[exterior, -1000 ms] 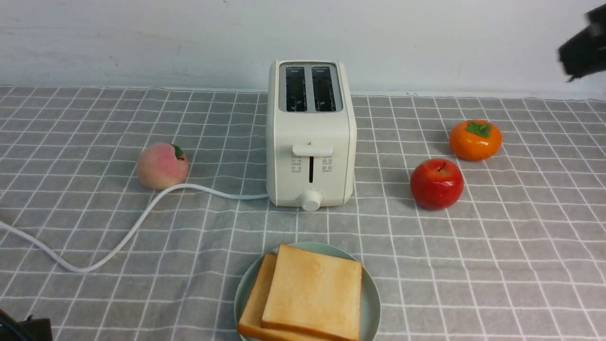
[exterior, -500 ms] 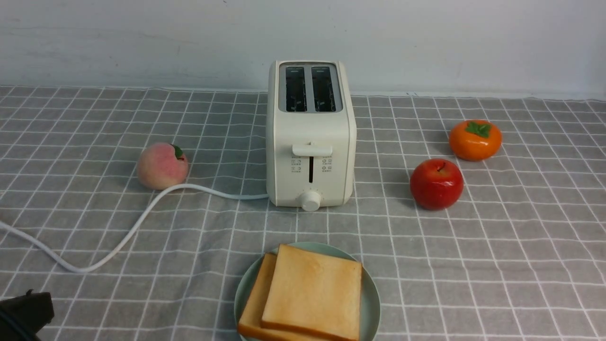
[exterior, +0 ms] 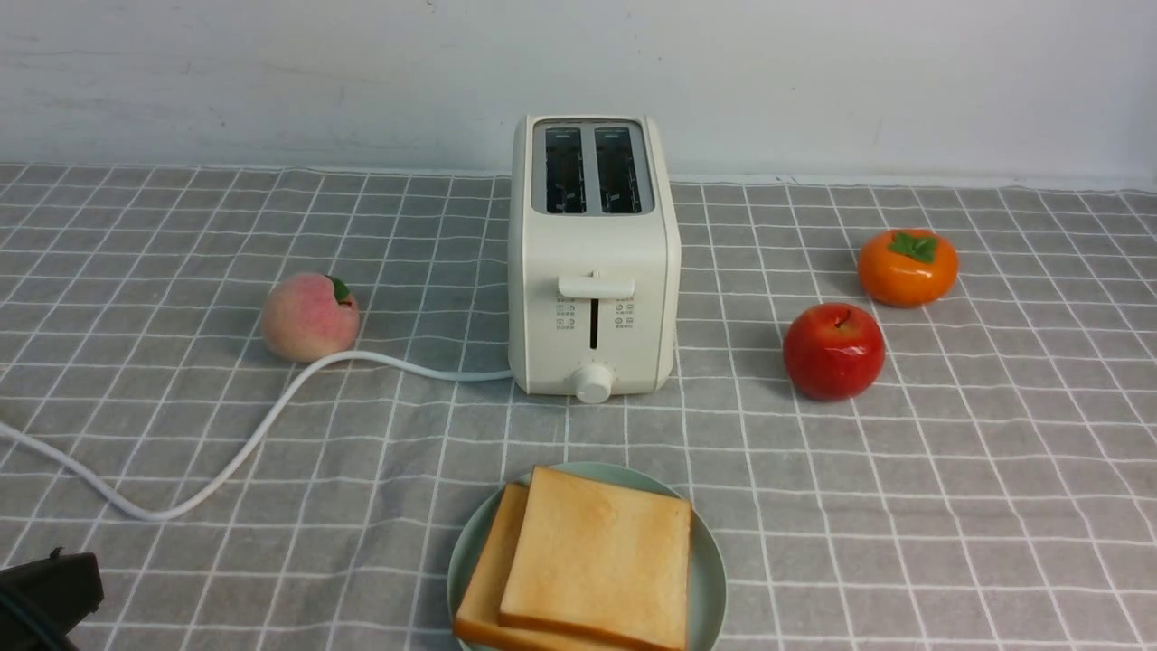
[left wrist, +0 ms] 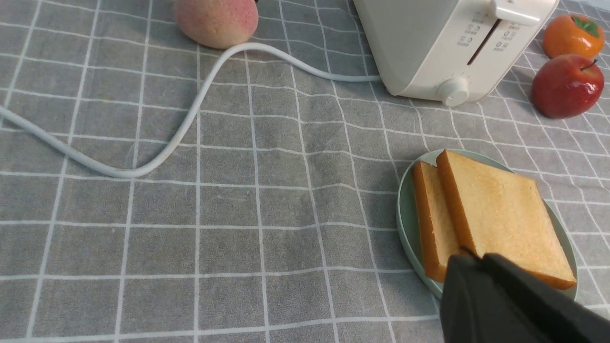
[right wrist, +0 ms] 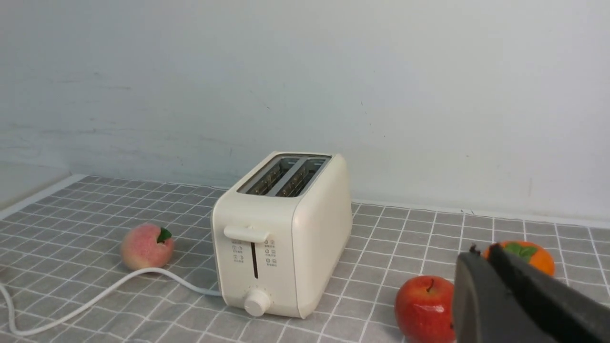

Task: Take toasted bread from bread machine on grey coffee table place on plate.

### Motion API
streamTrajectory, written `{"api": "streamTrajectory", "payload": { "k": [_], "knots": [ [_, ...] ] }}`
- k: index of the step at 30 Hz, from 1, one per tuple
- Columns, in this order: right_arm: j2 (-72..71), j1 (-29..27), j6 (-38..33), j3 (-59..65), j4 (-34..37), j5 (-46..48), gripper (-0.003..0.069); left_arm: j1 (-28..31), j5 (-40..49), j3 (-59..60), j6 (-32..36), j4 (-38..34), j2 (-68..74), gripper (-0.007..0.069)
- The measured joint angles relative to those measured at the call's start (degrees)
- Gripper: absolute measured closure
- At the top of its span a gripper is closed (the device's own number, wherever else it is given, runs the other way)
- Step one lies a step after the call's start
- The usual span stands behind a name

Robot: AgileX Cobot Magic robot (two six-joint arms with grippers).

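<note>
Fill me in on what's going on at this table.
Both slices of toasted bread lie overlapping on the plate, in front of the bread machine, which stands empty on the grey coffee table. Nothing is being handled. The left gripper is shut and the right gripper slightly open, both holding nothing and touching nothing. The job looks done.

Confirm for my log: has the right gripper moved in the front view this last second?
Yes: the right gripper, earlier above-right of the persimmon, has left past that view's right edge.
</note>
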Motion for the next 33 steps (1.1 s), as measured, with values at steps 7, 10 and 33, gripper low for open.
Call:
{"api": "streamTrajectory", "payload": {
  "k": [7, 10, 33],
  "knots": [
    [0.0, 0.0, 0.0, 0.9, 0.0, 0.4, 0.062, 0.0, 0.0, 0.0, 0.0, 0.0, 0.0, 0.0626],
    [0.0, 0.0, 0.0, 0.9, 0.0, 0.4, 0.0616, 0.0, 0.0, 0.0, 0.0, 0.0, 0.0, 0.0624],
    [0.0, 0.0, 0.0, 0.9, 0.0, 0.4, 0.0591, 9.7, -11.7, 17.6, 2.6, 1.2, -15.1, 0.0606]
  ]
}}
